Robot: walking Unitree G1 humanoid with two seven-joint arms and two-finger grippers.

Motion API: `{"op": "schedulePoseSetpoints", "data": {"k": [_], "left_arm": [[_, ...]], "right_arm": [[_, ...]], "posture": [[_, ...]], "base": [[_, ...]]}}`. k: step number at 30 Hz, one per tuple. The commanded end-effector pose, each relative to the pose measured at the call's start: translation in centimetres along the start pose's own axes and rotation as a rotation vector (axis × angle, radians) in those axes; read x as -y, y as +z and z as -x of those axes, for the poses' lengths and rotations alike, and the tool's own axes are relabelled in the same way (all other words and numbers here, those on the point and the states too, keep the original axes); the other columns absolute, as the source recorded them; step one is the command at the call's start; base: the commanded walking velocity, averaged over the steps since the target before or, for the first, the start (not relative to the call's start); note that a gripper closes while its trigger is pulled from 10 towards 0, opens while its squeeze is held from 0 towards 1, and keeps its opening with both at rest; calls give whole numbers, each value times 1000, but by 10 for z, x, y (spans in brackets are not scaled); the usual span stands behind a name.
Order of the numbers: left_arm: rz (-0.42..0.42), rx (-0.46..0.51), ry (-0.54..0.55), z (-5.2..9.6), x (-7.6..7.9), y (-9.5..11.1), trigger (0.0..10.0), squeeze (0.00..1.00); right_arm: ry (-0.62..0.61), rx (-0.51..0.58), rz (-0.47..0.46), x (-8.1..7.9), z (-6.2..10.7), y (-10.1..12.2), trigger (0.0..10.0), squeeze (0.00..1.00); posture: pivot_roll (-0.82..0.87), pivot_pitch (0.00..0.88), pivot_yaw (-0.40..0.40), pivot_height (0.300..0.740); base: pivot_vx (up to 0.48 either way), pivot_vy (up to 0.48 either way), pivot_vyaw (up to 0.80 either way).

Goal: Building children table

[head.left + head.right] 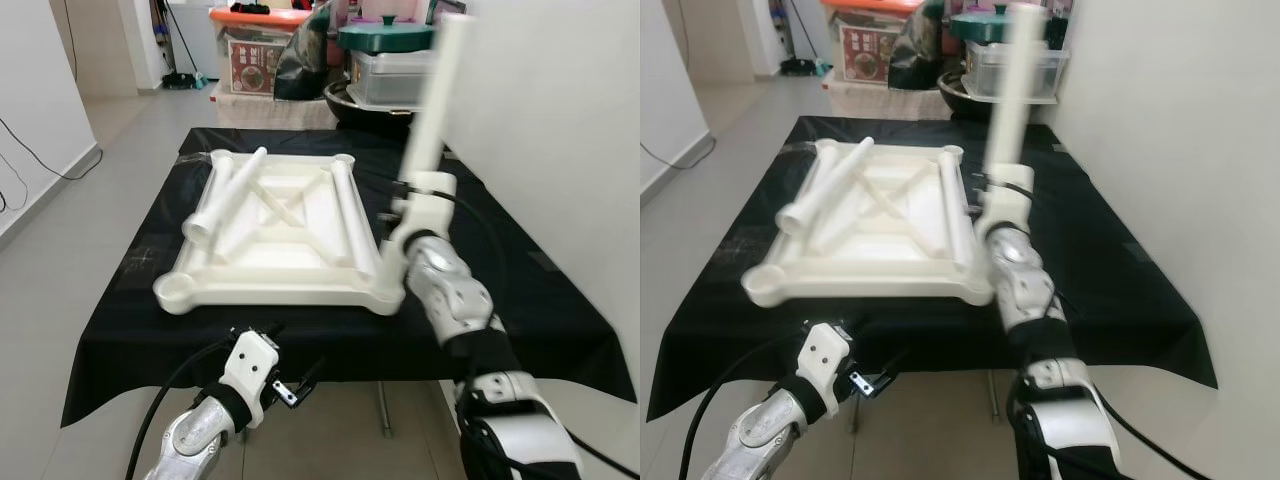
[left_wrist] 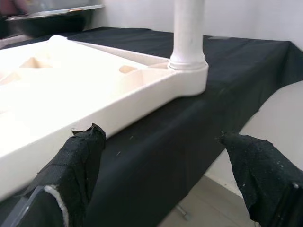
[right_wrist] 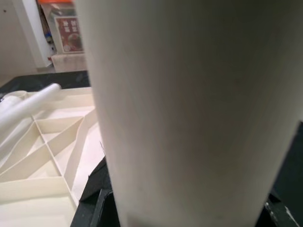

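A room with a grey tiled floor point(image 1: 110, 130) and white walls holds a bench point(image 1: 520, 290) draped in black cloth, with boxes, a dark bowl and a green-lidded container point(image 1: 385, 35) crowded behind its far end.

The right end effector point(image 1: 415, 195) is clamped on a white table leg point(image 1: 432, 105), which stands upright in the near right corner socket of the tabletop point(image 1: 280, 270). In the right wrist view that leg point(image 3: 189, 109) looms close, with the black fingers point(image 3: 92, 198) pressed against its sides. The right arm rises from below, bent at the elbow, to the leg's lower part.

The left end effector point(image 1: 290, 385) hangs low in front of the bench's near edge, its two black fingers point(image 2: 78, 161) spread apart and holding nothing. The left wrist view looks past them at the tabletop's rim and the seated leg point(image 2: 188, 33).

The tabletop lies upside down on the black cloth, its ribbed underside showing. Two loose legs point(image 1: 225, 195) lie slanted across its left part, and another leg point(image 1: 347, 215) lies along its right side.
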State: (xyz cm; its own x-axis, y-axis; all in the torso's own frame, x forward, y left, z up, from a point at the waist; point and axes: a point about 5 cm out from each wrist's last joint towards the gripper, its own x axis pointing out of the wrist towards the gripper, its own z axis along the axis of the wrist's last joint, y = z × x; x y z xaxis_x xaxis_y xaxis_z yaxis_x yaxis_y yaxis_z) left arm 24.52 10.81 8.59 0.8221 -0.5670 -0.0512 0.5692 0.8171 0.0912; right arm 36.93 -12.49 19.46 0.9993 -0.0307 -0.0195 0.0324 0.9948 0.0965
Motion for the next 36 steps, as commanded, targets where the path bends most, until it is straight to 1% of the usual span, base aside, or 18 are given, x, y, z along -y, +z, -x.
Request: {"op": "schedulePoseSetpoints", "data": {"k": [1, 3, 4, 9, 10, 11, 17, 19, 23, 24, 25, 27, 29, 30, 31, 34, 35, 36], "left_arm": [[-13, -6, -15, -1, 0, 0, 10000, 0], [-11, -7, -14, 0, 0, 0, 10000, 0], [-12, -7, -15, 0, 0, 0, 10000, 0], [-13, -6, -18, -1, 1, 0, 10000, 0], [-13, -6, -18, -1, 1, -1, 10000, 0], [-12, -5, -17, -2, 1, -1, 10000, 0], [-9, -3, -17, -3, 2, -1, 10000, 0], [-9, -3, -15, -3, 1, -1, 10000, 0], [-10, -2, -12, -4, 1, -1, 10000, 0], [-10, 1, -8, -4, 1, 0, 10000, 0], [-10, 2, -3, -3, 0, 0, 10000, 0], [-11, 3, 0, -3, -1, 0, 10000, 0], [-13, 1, 5, -2, -1, 0, 10000, 0], [-13, 1, 6, -1, -2, 0, 10000, 0], [-13, 1, 6, -1, -2, 0, 10000, 0], [-14, -1, 6, 0, -2, -1, 10000, 0], [-14, -1, 6, 0, -2, -1, 10000, 0], [-13, -2, 5, 0, -1, -1, 10000, 0]], "right_arm": [[115, -69, -39, -22, 9, -13, 10000, 0], [157, -49, -56, -29, 12, -10, 10000, 0], [193, -17, -71, -33, 15, -5, 10000, 1000], [291, 30, -68, -38, 13, 8, 10000, 1000], [348, 37, -56, -40, 13, 14, 10000, 769], [464, 55, -59, -44, 15, 22, 10000, 0], [919, 107, -14, -55, 40, 39, 10000, 0], [1151, 97, 81, -55, 57, 31, 10000, 0], [1242, 36, 180, -50, 56, 11, 10000, 0], [1232, 5, 191, -48, 51, 3, 10000, 0], [1212, -21, 194, -48, 46, -3, 8784, 0], [1196, -34, 189, -48, 43, -6, 8784, 0], [992, -48, 192, -42, 22, -12, 0, 0], [881, -49, 181, -37, 12, -13, 0, 0], [881, -49, 181, -37, 12, -13, 0, 0], [496, -88, 127, -4, -12, -13, 0, 0], [496, -88, 127, -4, -12, -13, 0, 0], [366, -95, 101, 10, -16, -13, 0, 0]], "posture": [[46, 0, -67, 740], [44, 0, -66, 740], [43, 0, -65, 740], [43, 0, -65, 740], [40, 0, -69, 740], [40, 0, -69, 740], [41, 0, -74, 740], [44, 0, -77, 740], [60, 0, -91, 740], [62, 0, -92, 740], [66, 0, -95, 740], [66, 0, -95, 740], [71, 0, -97, 740], [71, 0, -97, 740], [71, 0, -97, 740], [66, 0, -91, 740], [66, 0, -91, 740], [64, 0, -91, 740]], "base": [[0, 0, 0], [0, 0, 0], [0, 0, 0], [0, 0, 0], [0, 0, 0], [0, 0, 0], [0, 0, 0], [0, 0, 0], [0, 0, 0], [0, 0, 0], [0, 0, 0], [0, 0, 0], [0, 0, 0], [0, 0, 0], [0, 0, 0], [0, 0, 0], [0, 0, 0], [0, 0, 0]]}}
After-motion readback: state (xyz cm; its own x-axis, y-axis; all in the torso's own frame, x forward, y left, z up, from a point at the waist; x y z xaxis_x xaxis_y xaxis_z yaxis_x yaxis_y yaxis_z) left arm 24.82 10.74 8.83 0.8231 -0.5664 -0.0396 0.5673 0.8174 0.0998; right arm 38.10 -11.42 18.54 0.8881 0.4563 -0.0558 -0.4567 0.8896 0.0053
